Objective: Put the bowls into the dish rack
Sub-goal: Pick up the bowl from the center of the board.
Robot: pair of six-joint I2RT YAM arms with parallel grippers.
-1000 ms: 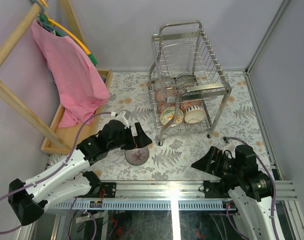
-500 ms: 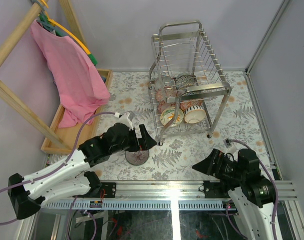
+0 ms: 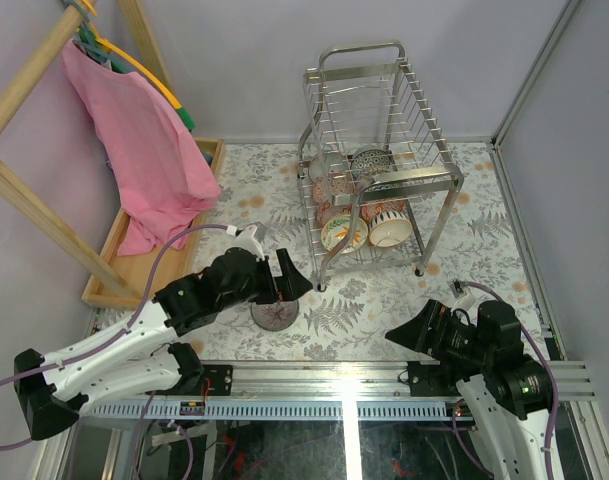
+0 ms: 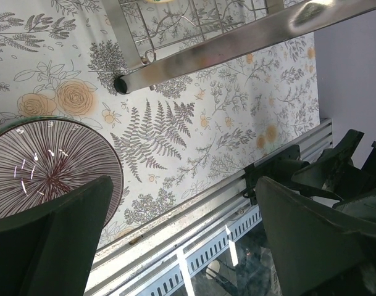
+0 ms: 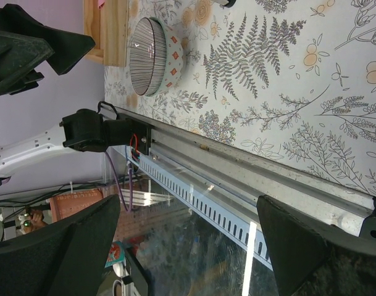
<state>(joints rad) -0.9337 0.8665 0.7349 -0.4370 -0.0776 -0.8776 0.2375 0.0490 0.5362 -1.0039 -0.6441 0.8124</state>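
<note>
One red-and-white striped bowl sits on the floral table near the front edge; it also shows in the left wrist view and the right wrist view. The chrome dish rack stands at the back and holds several bowls on its lower tier. My left gripper is open and empty, hovering just above and behind the loose bowl. My right gripper is open and empty, low at the front right, apart from the bowl.
A wooden tray lies at the left under a pink cloth hung on a wooden frame. The rack's leg stands near my left gripper. A metal rail runs along the front edge.
My left gripper has shifted slightly right and toward the rack above the bowl. My right gripper has barely moved. The bowl has not moved.
</note>
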